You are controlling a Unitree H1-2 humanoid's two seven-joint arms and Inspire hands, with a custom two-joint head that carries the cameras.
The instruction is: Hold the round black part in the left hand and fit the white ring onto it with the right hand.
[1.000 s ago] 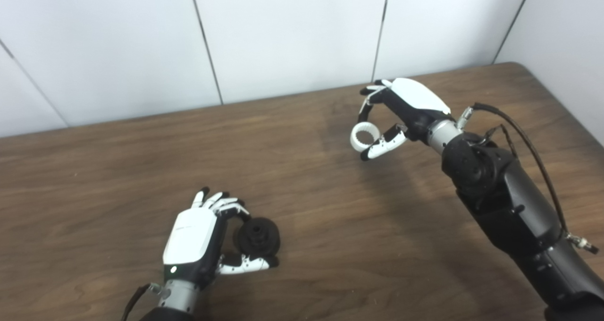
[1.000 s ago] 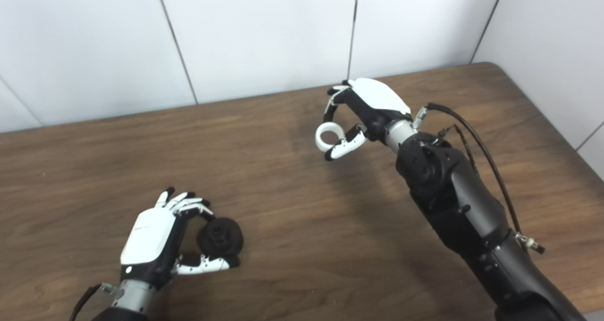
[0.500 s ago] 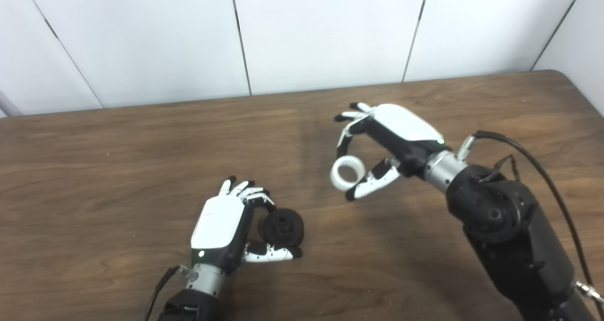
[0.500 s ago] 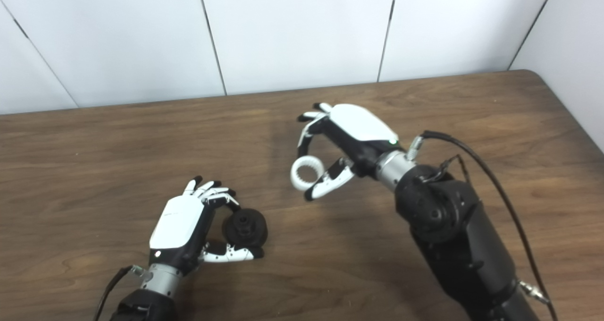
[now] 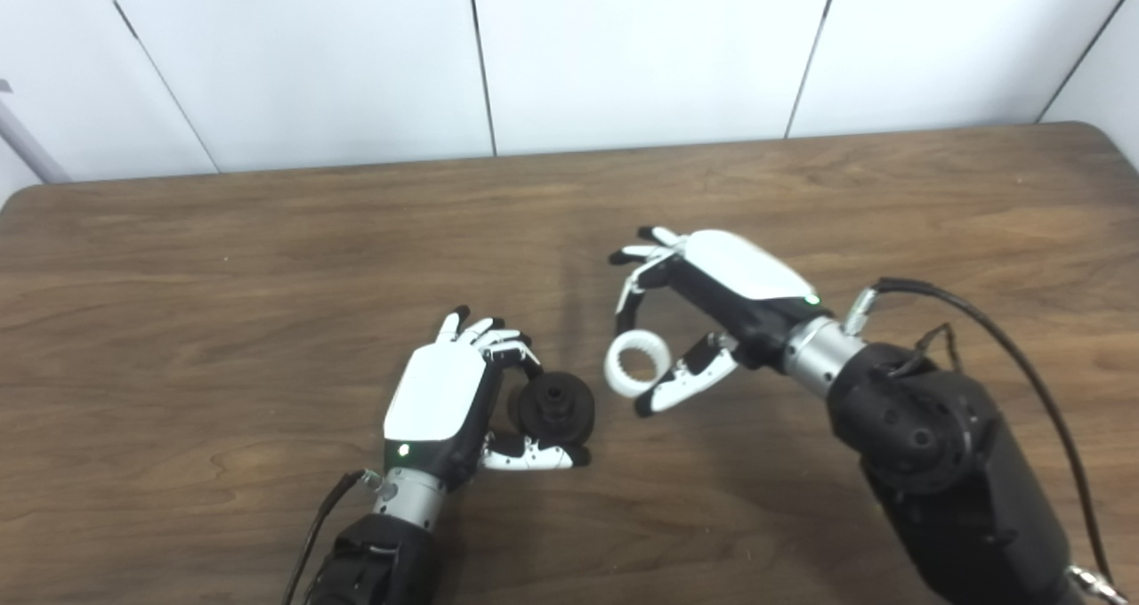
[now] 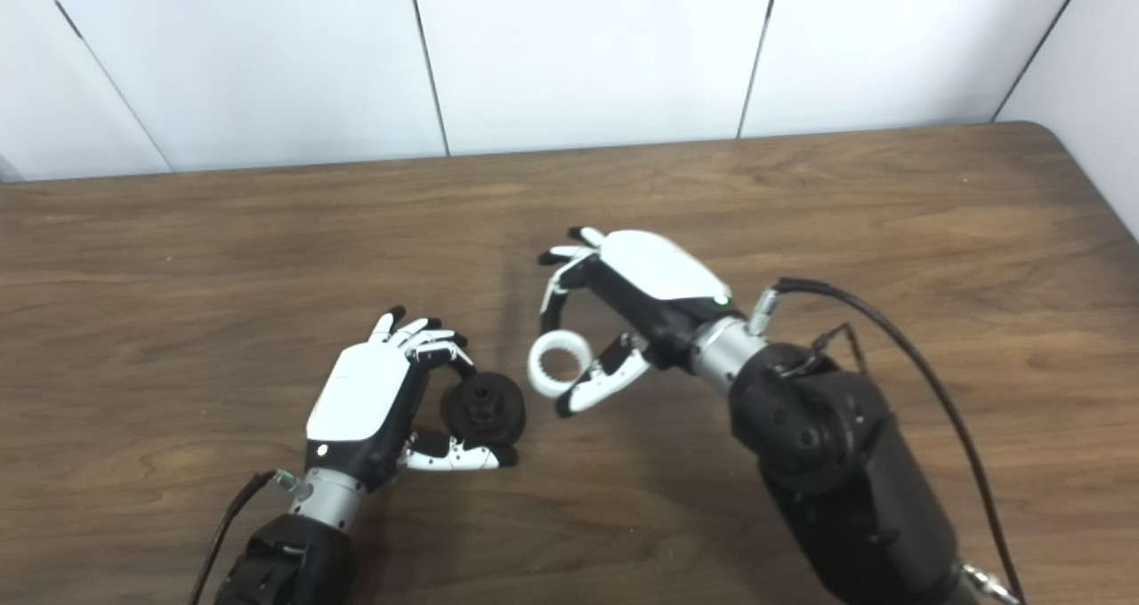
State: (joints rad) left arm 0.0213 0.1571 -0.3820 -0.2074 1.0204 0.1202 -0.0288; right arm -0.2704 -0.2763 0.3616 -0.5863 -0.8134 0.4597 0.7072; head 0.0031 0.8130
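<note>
Your left hand (image 5: 438,400) hides the near-left side of the round black part (image 5: 556,405), so you cannot see how far the fingers wrap behind it. What does show is fingertips (image 5: 519,356) curled over its far rim and the thumb (image 5: 534,456) lying along the underside, so the hand is closed on the part. Its open face, with a raised hub in the middle, is turned up; the axis through that hub runs roughly upright. Whether the part's lower edge rests on the wood or hangs just clear of it is hard to make out.

Your right hand (image 6: 645,298) pinches the white ring (image 6: 559,364) between a finger coming down from above and the thumb (image 6: 598,383) at its right side. The ring's far rim is partly covered by that finger. Fine ribbing shows around the inside of the ring; its outside is too small to read. The ring's hole faces up and toward the cameras, so its axis leans out of the tabletop, not lined up with the hub.

The ring sits just beside the black part, on its right, with a narrow gap between them and no contact. Both lie near the middle of the table, nearer the front edge than the back edge by the white wall panels (image 5: 641,44). The right forearm is cut off at the bottom right corner of both views, and a black cable (image 5: 1014,356) loops off the wrist.
</note>
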